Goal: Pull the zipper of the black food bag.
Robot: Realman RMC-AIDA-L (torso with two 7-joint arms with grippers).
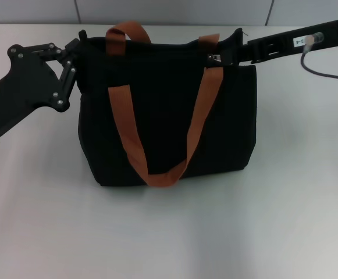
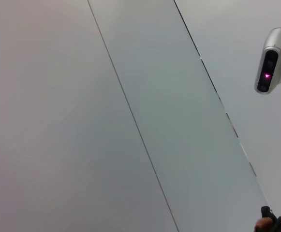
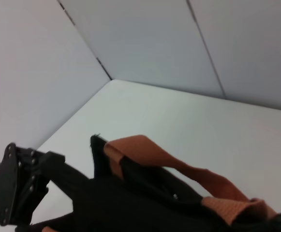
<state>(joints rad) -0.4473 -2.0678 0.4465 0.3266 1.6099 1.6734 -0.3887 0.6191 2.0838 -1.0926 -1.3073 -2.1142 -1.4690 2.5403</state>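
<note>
Zipper (image 1: pixel 214 57): a small silver tab at the top edge of the bag (image 1: pixel 167 113), at the robot's right end of the zip line, just beside the base of the right-hand orange strap (image 1: pixel 157 110). The zip line runs along the bag's top edge, side to side across the head view, so its long axis lies from the robot's right toward its left. By my reading, the pull is already at the right end of its travel along that line, where the tab sits.

The right gripper (image 1: pixel 234 49) reaches in from the right, its dark fingertips at the bag's top right corner, just beside the tab. Whether it has hold of the tab or is only close, I cannot tell; black fingers merge with black fabric there. This arm is clearly the nearer to the tab.

The left gripper (image 1: pixel 75 49) is at the opposite top corner, its fingers against the bag's left end, apparently pinching or bracing the fabric, though its grip is likewise unclear.

The bag stands upright on the white table (image 1: pixel 273 221).
</note>
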